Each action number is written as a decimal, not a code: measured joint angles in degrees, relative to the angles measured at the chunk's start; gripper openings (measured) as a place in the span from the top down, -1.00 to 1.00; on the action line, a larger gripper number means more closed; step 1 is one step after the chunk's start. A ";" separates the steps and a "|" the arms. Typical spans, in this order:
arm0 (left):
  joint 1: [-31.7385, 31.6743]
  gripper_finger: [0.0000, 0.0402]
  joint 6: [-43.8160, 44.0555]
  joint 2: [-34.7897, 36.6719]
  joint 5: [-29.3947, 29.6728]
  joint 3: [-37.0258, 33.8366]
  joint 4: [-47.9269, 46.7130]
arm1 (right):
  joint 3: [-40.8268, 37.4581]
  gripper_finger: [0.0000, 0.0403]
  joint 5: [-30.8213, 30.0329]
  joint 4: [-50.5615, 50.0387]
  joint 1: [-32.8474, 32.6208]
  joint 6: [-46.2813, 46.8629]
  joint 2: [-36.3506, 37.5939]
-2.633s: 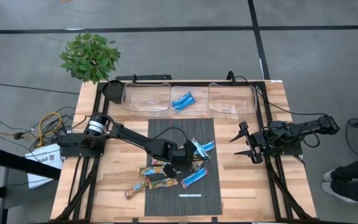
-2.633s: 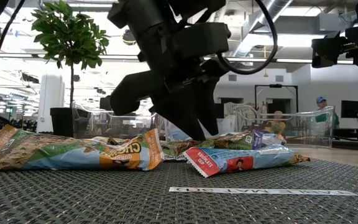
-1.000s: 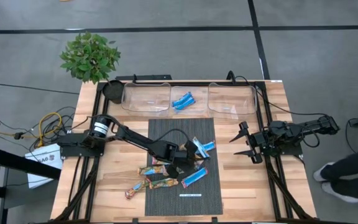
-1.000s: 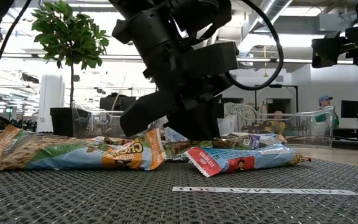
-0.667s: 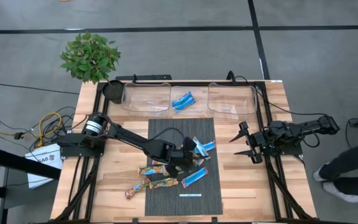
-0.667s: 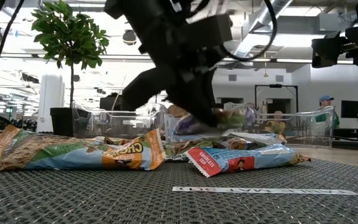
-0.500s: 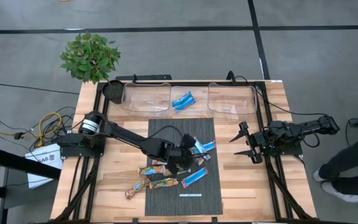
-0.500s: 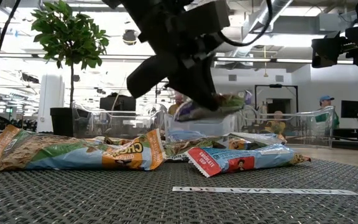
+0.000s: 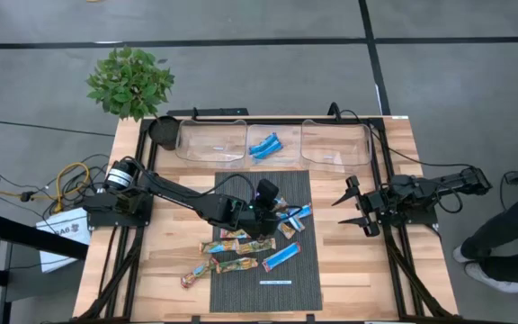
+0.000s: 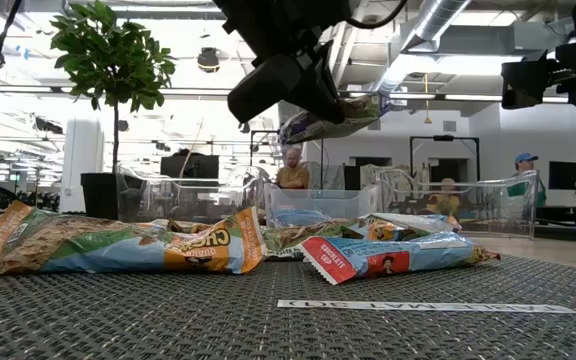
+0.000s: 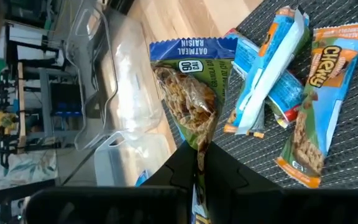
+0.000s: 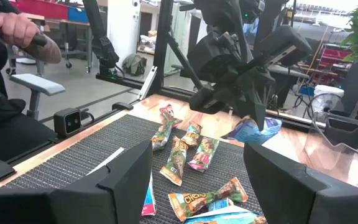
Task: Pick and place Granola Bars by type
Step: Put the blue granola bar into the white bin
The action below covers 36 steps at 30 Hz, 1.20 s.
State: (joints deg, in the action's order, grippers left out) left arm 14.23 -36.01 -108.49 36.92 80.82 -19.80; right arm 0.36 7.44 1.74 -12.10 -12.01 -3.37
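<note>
1. Our left gripper [image 11: 199, 163] is pinching the middle of a granola bar [image 11: 188, 96] with blue ends, up in the air above the mat [image 9: 306, 184].
2. The bar's long side sticks straight out past the fingers, with the clear bins [image 9: 212, 142] off to its left at the far edge of the worktop [image 9: 344, 261].
3. The bins lie to the left of the bar, and we think it goes there next.
4. The other bars [image 9: 232, 253] lie in a pile on the mat below, near the left arm.
5. Our right gripper [image 9: 356, 205] waits at the right side, spread wide, holding nothing.
</note>
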 joint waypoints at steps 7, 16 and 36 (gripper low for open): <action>-1.67 0.94 0.13 0.02 -0.06 0.00 1.55 | -0.02 -0.24 0.00 0.02 -0.02 0.00 -0.01; -9.68 0.94 0.16 0.04 -0.10 0.00 6.11 | 0.00 -0.24 0.00 0.02 -0.02 0.00 0.01; -30.55 0.94 10.67 0.03 -12.33 0.00 12.84 | -0.02 -0.24 0.00 0.01 -0.01 0.00 0.01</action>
State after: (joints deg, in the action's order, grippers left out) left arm -16.32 -25.34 -108.45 24.59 80.82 -6.97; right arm 0.34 7.44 1.75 -12.11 -12.01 -3.36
